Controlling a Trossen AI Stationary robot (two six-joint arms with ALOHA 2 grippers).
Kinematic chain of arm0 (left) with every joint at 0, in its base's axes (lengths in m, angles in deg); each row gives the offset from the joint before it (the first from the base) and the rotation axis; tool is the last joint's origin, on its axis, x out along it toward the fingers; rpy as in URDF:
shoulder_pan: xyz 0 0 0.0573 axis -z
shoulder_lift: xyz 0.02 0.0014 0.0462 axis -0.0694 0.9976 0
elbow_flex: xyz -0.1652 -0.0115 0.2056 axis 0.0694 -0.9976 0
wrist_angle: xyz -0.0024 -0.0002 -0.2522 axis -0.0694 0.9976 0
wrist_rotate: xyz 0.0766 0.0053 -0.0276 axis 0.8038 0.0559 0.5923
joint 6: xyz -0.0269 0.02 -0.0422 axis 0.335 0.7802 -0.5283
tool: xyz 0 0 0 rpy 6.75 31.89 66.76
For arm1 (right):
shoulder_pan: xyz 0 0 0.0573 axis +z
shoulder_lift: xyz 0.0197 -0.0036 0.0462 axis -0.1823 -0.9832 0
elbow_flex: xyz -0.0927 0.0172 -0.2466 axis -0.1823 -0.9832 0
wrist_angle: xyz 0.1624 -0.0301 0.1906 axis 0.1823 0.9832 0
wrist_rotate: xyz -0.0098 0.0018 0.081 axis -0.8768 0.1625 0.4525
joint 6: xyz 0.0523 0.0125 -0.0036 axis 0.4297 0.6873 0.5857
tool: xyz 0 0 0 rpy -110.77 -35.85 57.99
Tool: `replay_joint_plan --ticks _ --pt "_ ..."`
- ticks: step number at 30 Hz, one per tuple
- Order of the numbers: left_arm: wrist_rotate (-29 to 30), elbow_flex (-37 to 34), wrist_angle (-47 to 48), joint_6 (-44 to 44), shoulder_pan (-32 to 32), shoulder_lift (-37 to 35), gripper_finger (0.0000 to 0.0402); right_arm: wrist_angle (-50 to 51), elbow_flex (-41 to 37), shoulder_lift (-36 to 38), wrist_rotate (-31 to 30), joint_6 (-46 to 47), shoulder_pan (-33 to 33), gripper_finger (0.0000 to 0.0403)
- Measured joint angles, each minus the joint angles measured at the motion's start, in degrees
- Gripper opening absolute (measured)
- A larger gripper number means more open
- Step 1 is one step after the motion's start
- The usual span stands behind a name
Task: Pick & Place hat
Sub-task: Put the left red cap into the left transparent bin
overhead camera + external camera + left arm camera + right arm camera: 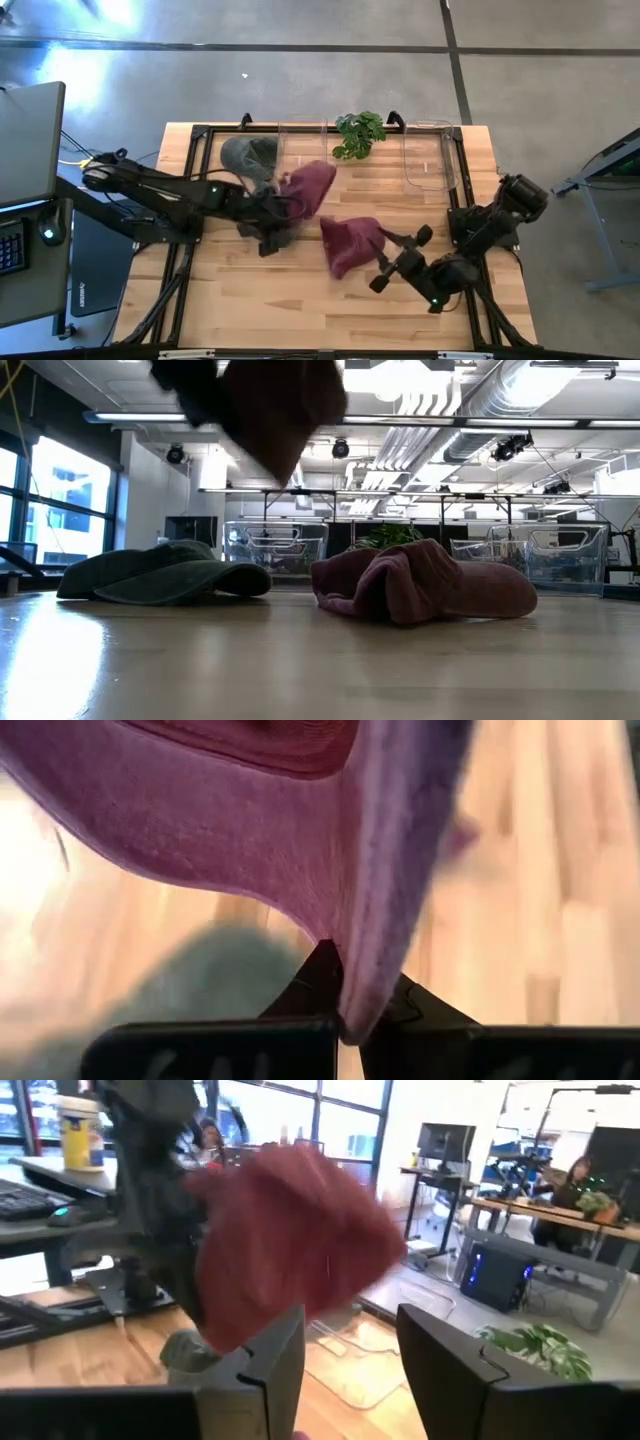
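Note:
My left gripper (278, 212) is above the table's middle, shut on a maroon hat (311, 184) that also shows at the top of the low view (280, 405). A second maroon hat (349, 245) lies crumpled on the table (420, 588). A grey-green hat (250, 155) rests flat near the far edge (165, 574). My right gripper (392, 262) is open just to the right of the second maroon hat, touching nothing; its fingers (270, 1360) point toward the lifted hat (300, 1230). My left gripper pinches a fold of the maroon hat's fabric (350, 995) between its two fingers. The hat is lifted clear of the table and spreads out beyond the fingertips, above the grey-green hat (210, 980).
Two clear bins (302, 140) (430, 158) stand along the far edge with a small green plant (358, 133) between them. Bare wood lies along the near side of the table (300, 300). A laptop and a keyboard sit off the table's left.

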Motion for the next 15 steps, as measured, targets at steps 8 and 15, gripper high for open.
replay_joint_plan --ticks 8,15 --pt "-23.7 -8.22 -12.57 2.23 -1.46 0.76 0.0 2.55 -0.1 -0.08 0.47 -0.06 1.35 0.016" --pt "-27.85 -10.95 -23.34 -4.72 -1.55 0.73 0.0 11.81 -0.12 -0.09 14.05 4.46 1.43 0.0154"
